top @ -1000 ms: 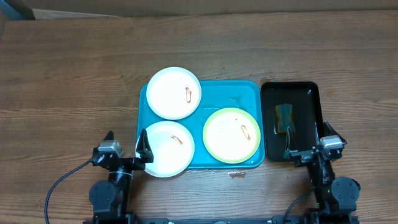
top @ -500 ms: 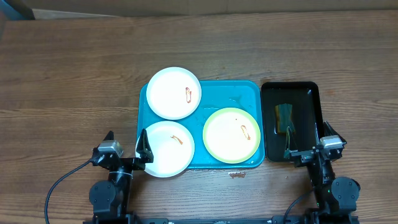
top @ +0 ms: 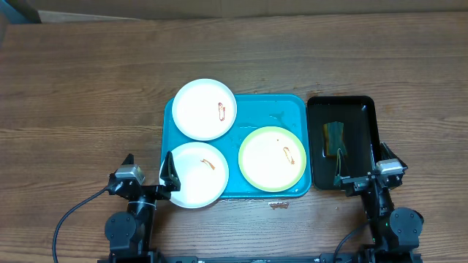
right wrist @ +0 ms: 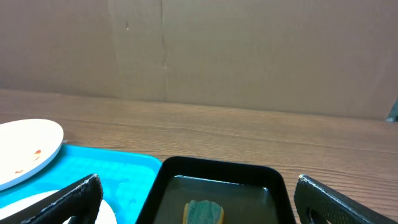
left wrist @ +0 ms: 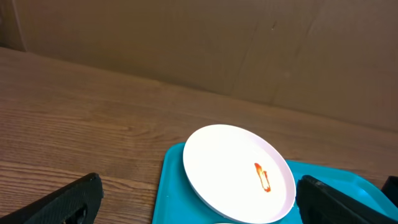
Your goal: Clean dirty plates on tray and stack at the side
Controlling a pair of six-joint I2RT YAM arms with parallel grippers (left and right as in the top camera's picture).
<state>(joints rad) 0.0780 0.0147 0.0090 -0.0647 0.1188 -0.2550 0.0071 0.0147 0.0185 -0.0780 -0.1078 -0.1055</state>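
Overhead: no change against the two earlier frames; arms, plates and trays sit exactly where they were. The blue tray (top: 274, 109) lies mid-table on the wooden table (top: 88, 88). Three plates are on it:
- The far white plate (top: 205, 109) overhangs the far-left corner.
- The near white plate (top: 196, 175) overhangs the near-left corner.
- The green-rimmed plate (top: 272, 158) sits on the near-right part.

Each plate carries a small orange-red smear (top: 221, 111). A black tray (top: 365, 109) sits just right of the blue one, with a dark sponge (top: 334, 139) inside.

The left gripper (top: 149, 162) is at the near edge, jaws spread wide and holding nothing. Its inner finger overlaps the rim of the near white plate in this view; contact cannot be judged. The right gripper (top: 360, 162) is equally wide and empty, over the near end of the black tray.

Left wrist: the black fingers (left wrist: 68, 202) show only at the two lower corners, far apart with nothing between them. The far white plate fills the centre, its smear facing right and its rim hanging past the tray edge. A brown board (left wrist: 186, 43) stands behind the table; overhead shows only a strip of it.

Right wrist: the fingers sit in both lower corners, wide apart and empty. The sponge lies in the black tray straight ahead. The far white plate shows at the left edge. A pale plate rim shows at bottom left; which plate it is cannot be told. The near white plate is not seen here.
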